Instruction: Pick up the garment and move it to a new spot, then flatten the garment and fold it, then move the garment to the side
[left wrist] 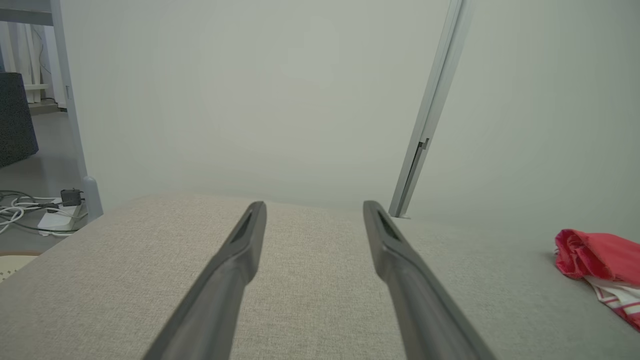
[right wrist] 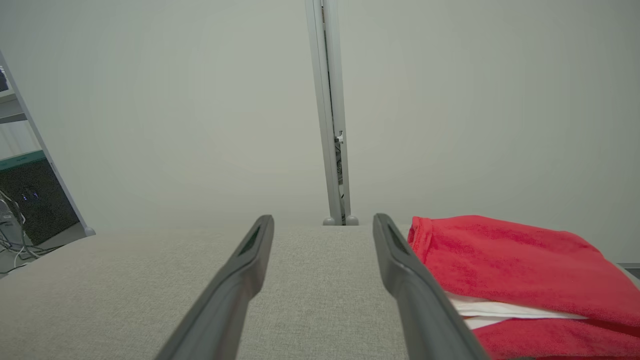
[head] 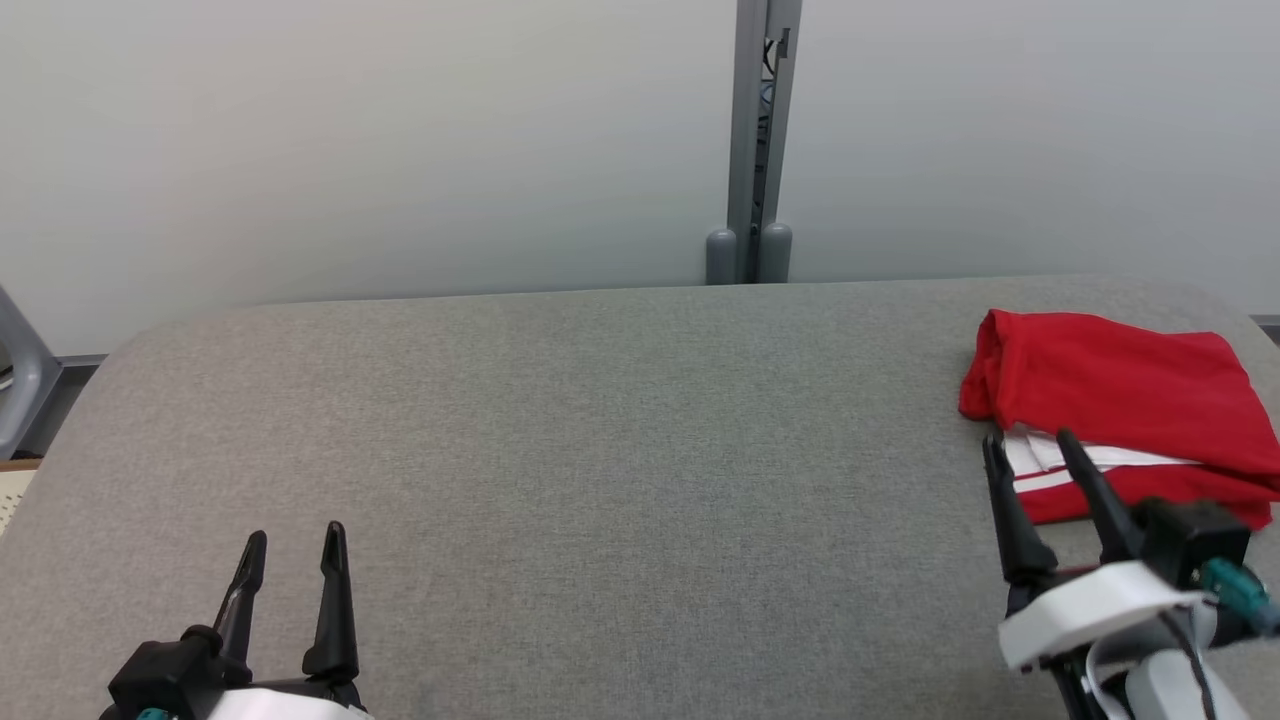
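Bright, even, diffuse light, faint soft shadows, no glare, wrist views slightly soft, mild wide-angle bending at edges

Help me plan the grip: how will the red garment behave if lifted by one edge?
The red garment probably flops: its folds look soft and rounded. Its stacked layers, white striped part showing, would likely unfold. Pushed, it may bunch on the textured grey table.

What looks to be a lab test bay is showing its workings: pale partition panels (head: 400, 150) are standing behind a grey fabric-covered desk (head: 600, 450), a grey metal post (head: 760, 140) is joining them, loose cables (left wrist: 20, 209) are trailing across the floor (left wrist: 37, 165), and a dark cabinet (right wrist: 37, 202) is glowing with small lights.
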Controlling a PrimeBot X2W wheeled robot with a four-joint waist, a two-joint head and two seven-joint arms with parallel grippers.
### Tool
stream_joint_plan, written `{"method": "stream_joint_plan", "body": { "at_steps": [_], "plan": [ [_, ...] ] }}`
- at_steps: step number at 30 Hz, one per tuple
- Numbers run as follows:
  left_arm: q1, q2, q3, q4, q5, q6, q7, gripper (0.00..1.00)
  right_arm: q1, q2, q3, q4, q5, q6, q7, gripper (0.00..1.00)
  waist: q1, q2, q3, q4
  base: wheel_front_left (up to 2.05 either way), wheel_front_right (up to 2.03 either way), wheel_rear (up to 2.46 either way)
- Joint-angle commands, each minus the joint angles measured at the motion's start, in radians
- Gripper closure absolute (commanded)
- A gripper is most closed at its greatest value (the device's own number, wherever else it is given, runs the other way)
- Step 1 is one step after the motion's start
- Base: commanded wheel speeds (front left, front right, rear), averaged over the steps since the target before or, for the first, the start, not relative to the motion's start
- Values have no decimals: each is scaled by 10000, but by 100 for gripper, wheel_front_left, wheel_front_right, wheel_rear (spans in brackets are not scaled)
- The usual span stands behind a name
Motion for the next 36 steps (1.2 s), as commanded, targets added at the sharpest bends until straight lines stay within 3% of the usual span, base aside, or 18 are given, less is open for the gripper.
{"method": "stream_joint_plan", "body": {
  "at_steps": [1,10,28,29,36],
  "plan": [
    [3,67,20,3,10,-53,-44,0,130,-11,-70,-172,-147,-1,-43,0,0,-1,-37,74,0,0,0],
    [92,-21,58,239,625,-244,-44,0,1279,421,-102,-1008,-597,1,-42,0,0,-1,-9,128,0,0,0],
    [32,-260,367,448,808,-483,-45,0,1329,365,54,-1208,-598,1,-42,0,0,-1,-24,-158,0,0,0],
    [79,-301,331,461,815,-465,2,100,1282,431,79,-1193,-588,-2,0,100,0,-1,-23,-158,0,0,0],
    [148,-417,398,874,327,-480,252,100,1523,561,45,-918,-103,-2,161,100,0,-1,-6,-159,0,0,0]
  ]
}}
